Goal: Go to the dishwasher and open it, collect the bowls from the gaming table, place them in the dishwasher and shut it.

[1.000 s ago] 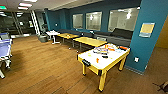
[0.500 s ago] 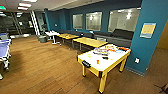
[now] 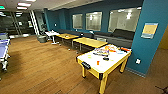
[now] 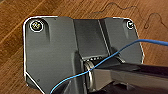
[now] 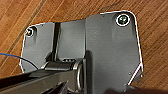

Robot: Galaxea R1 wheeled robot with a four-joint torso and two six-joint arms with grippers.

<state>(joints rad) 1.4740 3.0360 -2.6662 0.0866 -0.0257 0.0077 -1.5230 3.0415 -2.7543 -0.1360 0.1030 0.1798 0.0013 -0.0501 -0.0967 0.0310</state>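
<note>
Room: a lounge with a wooden plank floor (image 3: 45,67) and dark teal walls (image 3: 152,50) is showing in the head view; windows (image 3: 93,21) are running along the far wall.
Yellow game table: a table with a white top and yellow legs (image 3: 103,62) is standing near the teal wall corner, to the right of the middle of the head view.
On that table: a cluster of colourful items (image 3: 110,50) is lying toward its far edge, a small dark object (image 3: 106,58) is sitting nearer the middle of the top, and a small orange piece (image 3: 98,62) is sitting closer to the near edge; what these are is too blurred to tell.
Other tables: two yellow-topped tables (image 3: 90,42) are standing beyond it along the window wall, with a white table (image 3: 52,33) further back.
Sofa: a dark sofa (image 3: 120,35) is sitting under the windows.
Blue table: a blue-topped table (image 3: 3,46) is poking in at the left edge of the head view.
Wall notice: a pale board (image 3: 149,30) is hanging on the teal wall, with a white socket (image 3: 138,61) lower down.
Dishwasher: it is not identifiable here, so its place cannot be told.
Bowls: none can be made out among the blurred items.
Left pincer: I cannot tell its state; a blue cable (image 4: 100,66) is crossing the left wrist view over wooden floor.
Right pincer: I cannot tell its state; wooden floor is lying beneath the arm in the right wrist view.
</note>
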